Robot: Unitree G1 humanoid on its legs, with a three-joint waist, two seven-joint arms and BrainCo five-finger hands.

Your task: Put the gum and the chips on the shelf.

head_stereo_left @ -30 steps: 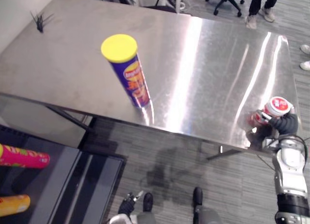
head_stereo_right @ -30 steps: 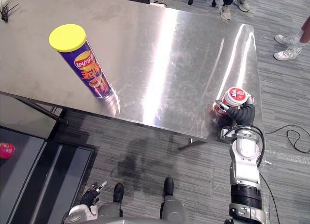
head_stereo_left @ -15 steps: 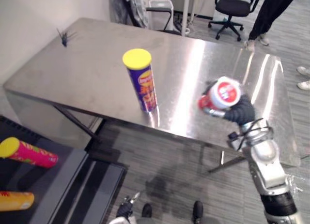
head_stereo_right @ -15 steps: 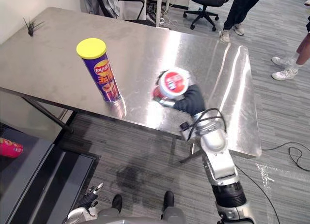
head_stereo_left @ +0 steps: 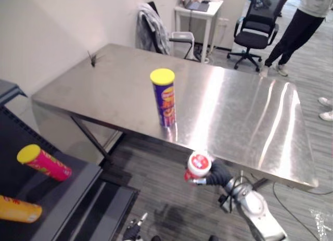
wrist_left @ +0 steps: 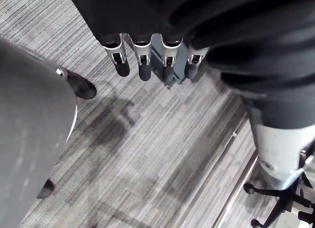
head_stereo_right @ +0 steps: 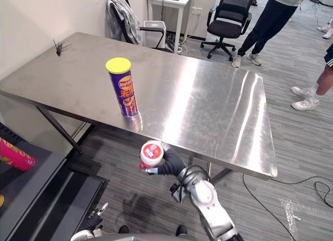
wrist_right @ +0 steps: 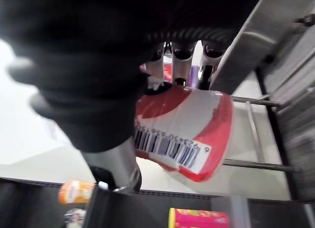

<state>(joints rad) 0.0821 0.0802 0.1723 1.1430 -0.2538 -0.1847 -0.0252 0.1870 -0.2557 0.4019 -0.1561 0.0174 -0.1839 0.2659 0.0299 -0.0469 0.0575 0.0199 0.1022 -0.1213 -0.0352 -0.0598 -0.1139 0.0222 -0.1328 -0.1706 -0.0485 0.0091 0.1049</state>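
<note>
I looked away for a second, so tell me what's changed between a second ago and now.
The right hand, fingers curled round the gum tub, lifted it from the table's right front edge and carried it left, off the table, toward the shelf. The chips can stays upright on the table; the left hand hangs open.

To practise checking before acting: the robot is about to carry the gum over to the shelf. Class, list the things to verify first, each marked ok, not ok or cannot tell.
1. Right hand curled round the gum tub: ok.
2. Gum tub clear of the table: ok, held in the air in front of its near edge.
3. Bare space on the shelf near the pink can and orange can: ok.
4. Chips can upright on the table: ok.
5. Left hand free for the chips: ok, fingers straight, holding nothing.
6. Grip firm enough: cannot tell.
</note>
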